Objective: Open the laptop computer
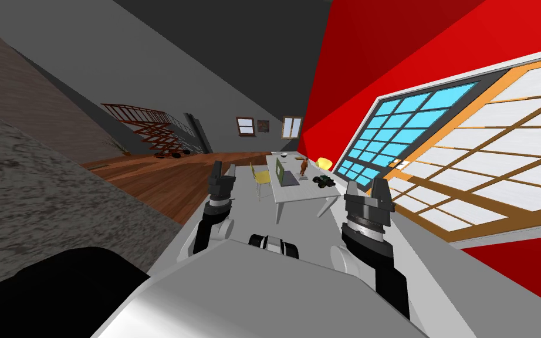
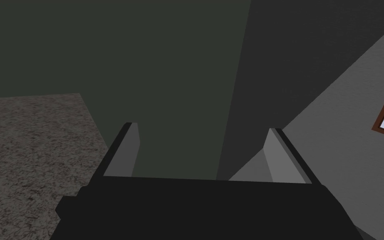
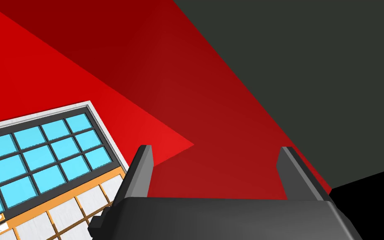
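White table (image 1: 300, 194) far ahead: laptop (image 1: 286, 175) on it, green lid standing up, toy car (image 1: 324, 181) just right. Left gripper (image 1: 223, 168) and right gripper (image 1: 366, 186) raised near, well short, jaws spread, empty.

A long white table (image 1: 300, 193) runs lengthwise away toward 12 o'clock. Several things rest on its top. A laptop (image 1: 287, 176) sits at 9 o'clock from the table's middle, with a green panel upright over a flat grey base. A brown figurine (image 1: 303, 167) stands at 1 o'clock. A dark toy vehicle (image 1: 324, 181) sits at 4 o'clock by the edge. A small dish (image 1: 284, 155) lies at the far 12 o'clock end.
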Robot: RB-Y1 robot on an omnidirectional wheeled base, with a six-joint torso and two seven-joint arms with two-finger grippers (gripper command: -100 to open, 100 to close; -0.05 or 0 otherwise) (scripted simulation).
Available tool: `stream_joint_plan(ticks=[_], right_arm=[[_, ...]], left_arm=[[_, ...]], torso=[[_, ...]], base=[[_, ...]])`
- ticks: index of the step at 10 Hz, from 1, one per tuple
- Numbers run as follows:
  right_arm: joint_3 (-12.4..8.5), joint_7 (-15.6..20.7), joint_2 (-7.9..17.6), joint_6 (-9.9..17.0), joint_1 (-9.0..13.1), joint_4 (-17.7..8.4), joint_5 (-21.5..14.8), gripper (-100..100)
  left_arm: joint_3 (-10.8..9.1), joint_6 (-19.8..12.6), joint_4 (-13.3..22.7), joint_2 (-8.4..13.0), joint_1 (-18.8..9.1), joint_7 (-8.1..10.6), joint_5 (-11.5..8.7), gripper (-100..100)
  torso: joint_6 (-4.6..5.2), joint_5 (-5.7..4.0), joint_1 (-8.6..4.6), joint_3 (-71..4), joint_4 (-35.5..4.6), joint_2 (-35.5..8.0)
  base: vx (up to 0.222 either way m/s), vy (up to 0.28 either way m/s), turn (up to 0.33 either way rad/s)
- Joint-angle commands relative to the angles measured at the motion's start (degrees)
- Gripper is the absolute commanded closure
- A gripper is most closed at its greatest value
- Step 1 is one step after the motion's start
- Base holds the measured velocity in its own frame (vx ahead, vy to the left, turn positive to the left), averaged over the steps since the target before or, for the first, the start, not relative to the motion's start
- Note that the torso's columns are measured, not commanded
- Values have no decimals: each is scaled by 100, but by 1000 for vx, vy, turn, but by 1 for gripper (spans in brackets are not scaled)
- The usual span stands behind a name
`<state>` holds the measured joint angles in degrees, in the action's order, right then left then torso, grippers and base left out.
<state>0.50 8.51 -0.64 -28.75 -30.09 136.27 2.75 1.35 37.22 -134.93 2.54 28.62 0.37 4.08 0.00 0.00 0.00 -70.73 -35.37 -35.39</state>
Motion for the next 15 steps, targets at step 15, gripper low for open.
stream_joint_plan(ticks=[15], right_arm=[[-205, 1013, 1444, 355, 103, -1225, -1545, -100]], left_arm=[[1, 0, 2, -1, 1, 0, 0, 0]], torso=[[-1, -2, -12, -1385, -691, -688]], base=[[40, 123, -11]])
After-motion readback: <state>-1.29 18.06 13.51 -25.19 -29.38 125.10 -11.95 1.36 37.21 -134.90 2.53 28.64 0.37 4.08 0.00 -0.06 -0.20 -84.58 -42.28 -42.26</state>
